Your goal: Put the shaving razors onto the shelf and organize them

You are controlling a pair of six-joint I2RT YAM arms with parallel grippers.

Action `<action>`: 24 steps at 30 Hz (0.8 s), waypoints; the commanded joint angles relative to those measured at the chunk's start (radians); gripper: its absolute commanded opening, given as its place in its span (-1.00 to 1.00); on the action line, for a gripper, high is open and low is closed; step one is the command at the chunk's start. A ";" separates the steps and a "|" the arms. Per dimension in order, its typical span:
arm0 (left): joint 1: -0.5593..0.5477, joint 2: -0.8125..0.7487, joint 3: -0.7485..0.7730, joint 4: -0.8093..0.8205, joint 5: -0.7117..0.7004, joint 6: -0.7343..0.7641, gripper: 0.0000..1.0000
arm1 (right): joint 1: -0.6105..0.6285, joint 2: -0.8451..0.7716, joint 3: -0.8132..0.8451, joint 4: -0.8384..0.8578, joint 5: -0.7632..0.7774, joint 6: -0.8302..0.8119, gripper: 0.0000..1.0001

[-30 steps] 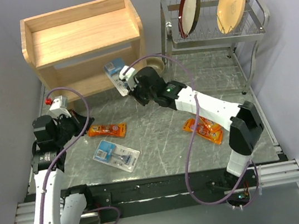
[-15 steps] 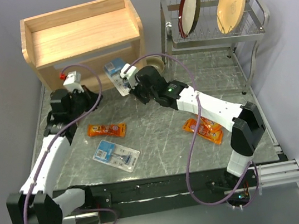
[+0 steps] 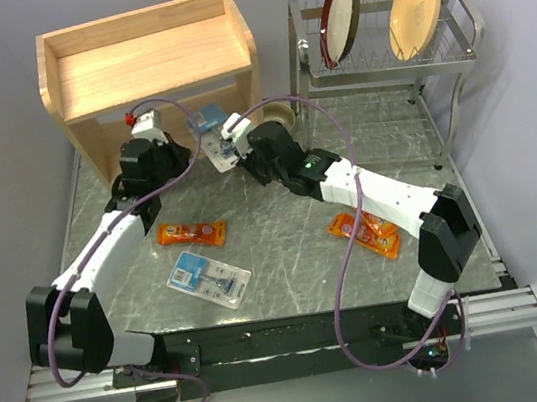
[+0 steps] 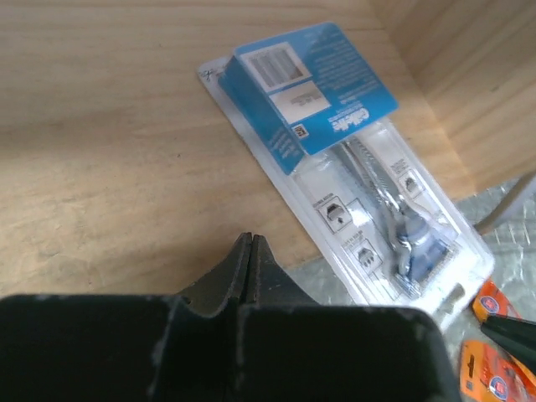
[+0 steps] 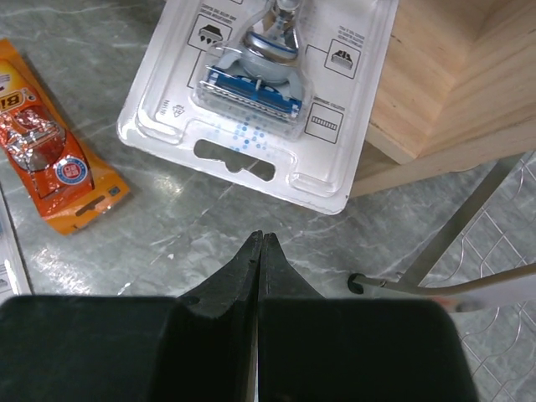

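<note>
A clear blister razor pack with a blue card lies half on the lower tier of the wooden shelf, its razor end over the table. In the left wrist view this pack is just right of my shut, empty left gripper, also seen from above. My right gripper is shut and empty, just short of the pack's hang-hole end; it also shows from above. A second blister pack and an orange pack lie on the table. Two more orange packs lie overlapping at the right.
A metal dish rack with two plates stands at the back right, its leg close to my right gripper. A small bowl sits between shelf and rack. Purple cables loop over both arms. Walls close the left and right sides.
My left arm has swung from the table's left side up to the shelf's lower tier, beside the blister pack. The right arm has barely moved.
</note>
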 commanded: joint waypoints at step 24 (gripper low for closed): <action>-0.107 0.297 0.257 0.144 -0.090 0.065 -0.70 | -0.013 0.025 0.080 0.057 -0.017 0.041 -1.00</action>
